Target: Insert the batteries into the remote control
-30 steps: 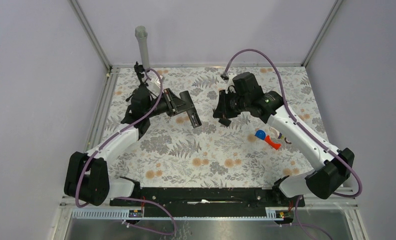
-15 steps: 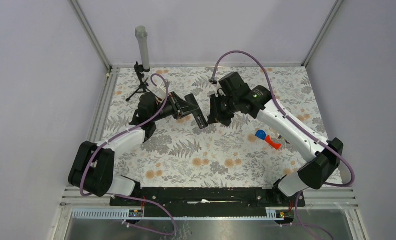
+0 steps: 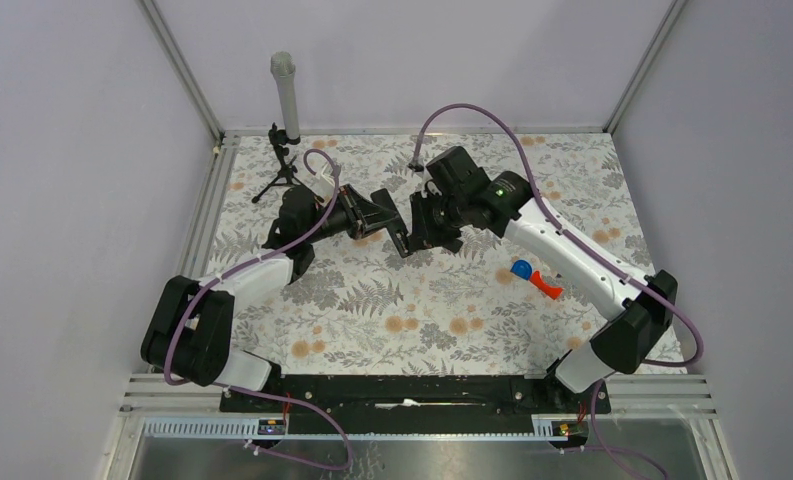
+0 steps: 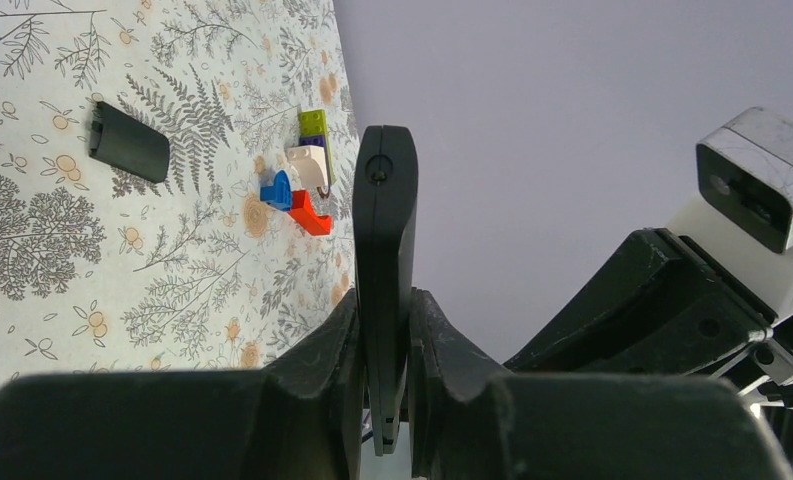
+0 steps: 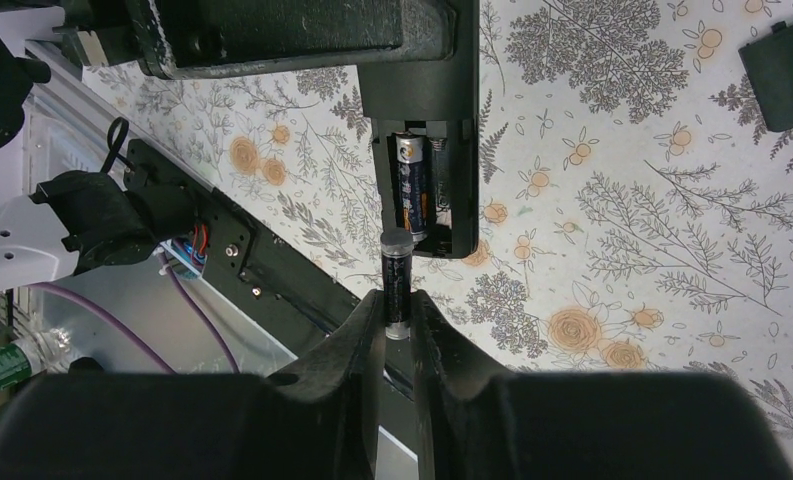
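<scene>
Our left claw (image 4: 384,335) pinches the slim matte-black plastic remote control (image 4: 384,230) edge-on, compartment (image 5: 450,150) open (one dark battery (image 5: 414,190) sits inside). Our right claw (image 5: 397,320) grips a second thin, silver-ended battery (image 5: 396,285) just off the compartment's end; we'd align it over the empty slot (image 5: 448,215), then press gently.

1. Left wrist view: the remote (image 4: 384,250) stands edge-on, so its face cannot be seen. Its lower end shows between the clamping fingers of the left gripper (image 4: 384,330).
2. Right wrist view: the lower end of the battery (image 5: 396,275) shows between the pinching right gripper's fingertips.
3. Right wrist view: the loose black piece (image 5: 787,70) is cut off by the right edge.
4. Top view: the battery is too small to make out.
</scene>
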Action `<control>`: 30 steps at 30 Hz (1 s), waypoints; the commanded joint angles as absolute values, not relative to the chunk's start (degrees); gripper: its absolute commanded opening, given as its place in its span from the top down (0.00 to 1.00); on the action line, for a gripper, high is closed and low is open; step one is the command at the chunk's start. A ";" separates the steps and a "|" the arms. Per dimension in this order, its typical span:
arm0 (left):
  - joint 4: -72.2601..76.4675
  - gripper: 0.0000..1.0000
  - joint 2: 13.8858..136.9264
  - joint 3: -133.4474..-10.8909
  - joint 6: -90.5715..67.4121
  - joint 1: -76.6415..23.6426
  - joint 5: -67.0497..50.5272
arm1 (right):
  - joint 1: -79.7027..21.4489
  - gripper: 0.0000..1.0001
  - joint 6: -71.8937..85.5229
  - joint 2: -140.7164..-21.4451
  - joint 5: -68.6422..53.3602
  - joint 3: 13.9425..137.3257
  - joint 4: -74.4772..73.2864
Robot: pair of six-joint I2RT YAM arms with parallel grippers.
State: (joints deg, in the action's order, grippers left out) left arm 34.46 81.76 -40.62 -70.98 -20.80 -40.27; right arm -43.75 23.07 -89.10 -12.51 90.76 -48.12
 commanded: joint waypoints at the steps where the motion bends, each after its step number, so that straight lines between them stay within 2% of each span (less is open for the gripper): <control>1: 39.44 1.00 81.74 -41.05 -71.45 -21.09 -40.30 | -44.63 0.79 21.91 -90.53 -11.17 93.25 -48.16; 10: 41.03 1.00 82.18 -40.70 -72.42 -21.53 -40.89 | -44.82 0.77 20.36 -91.59 -9.11 93.47 -47.39; 19: 40.95 1.00 82.10 -40.70 -72.33 -21.53 -41.31 | -44.77 0.70 18.82 -92.38 -8.27 93.86 -47.19; 26: 40.96 1.00 81.77 -40.48 -72.63 -21.49 -41.26 | -44.82 0.69 20.55 -91.10 -6.96 94.39 -45.08; 30: 40.56 1.00 81.83 -41.24 -73.69 -21.52 -41.55 | -44.78 0.57 22.53 -88.17 -7.63 93.26 -41.31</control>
